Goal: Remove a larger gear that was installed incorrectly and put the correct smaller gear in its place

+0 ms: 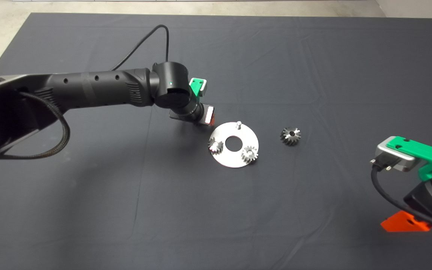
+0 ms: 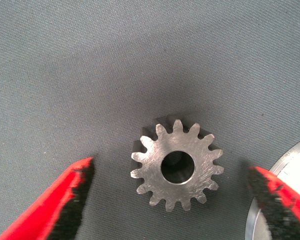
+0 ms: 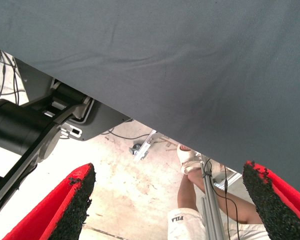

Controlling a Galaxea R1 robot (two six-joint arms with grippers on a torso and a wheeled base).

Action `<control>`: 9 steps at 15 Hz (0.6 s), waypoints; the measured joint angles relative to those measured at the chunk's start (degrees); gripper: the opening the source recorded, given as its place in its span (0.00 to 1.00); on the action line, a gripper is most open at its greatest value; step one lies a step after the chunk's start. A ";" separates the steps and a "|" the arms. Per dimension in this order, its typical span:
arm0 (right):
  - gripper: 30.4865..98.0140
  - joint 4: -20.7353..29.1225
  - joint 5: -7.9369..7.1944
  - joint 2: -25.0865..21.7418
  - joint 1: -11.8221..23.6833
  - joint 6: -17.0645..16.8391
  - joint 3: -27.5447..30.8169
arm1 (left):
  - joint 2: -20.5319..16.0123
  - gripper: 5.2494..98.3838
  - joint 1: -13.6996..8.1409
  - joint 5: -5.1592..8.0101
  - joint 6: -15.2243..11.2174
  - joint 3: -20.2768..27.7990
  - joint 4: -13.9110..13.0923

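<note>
Smaller gear (image 2: 177, 166) lies flat between the left gripper's (image 2: 170, 200) wide-open jaws, frame centre; pickup is in hand, needing only closing. Right gripper (image 3: 170, 200) waits open.

Silver smaller gear (image 2: 177, 165), dark-grey mat (image 2: 90, 75)
</note>
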 measured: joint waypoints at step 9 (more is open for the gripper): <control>0.71 0.00 0.00 0.00 0.00 0.00 0.00 | 0.13 0.64 0.00 -0.02 0.00 0.00 0.41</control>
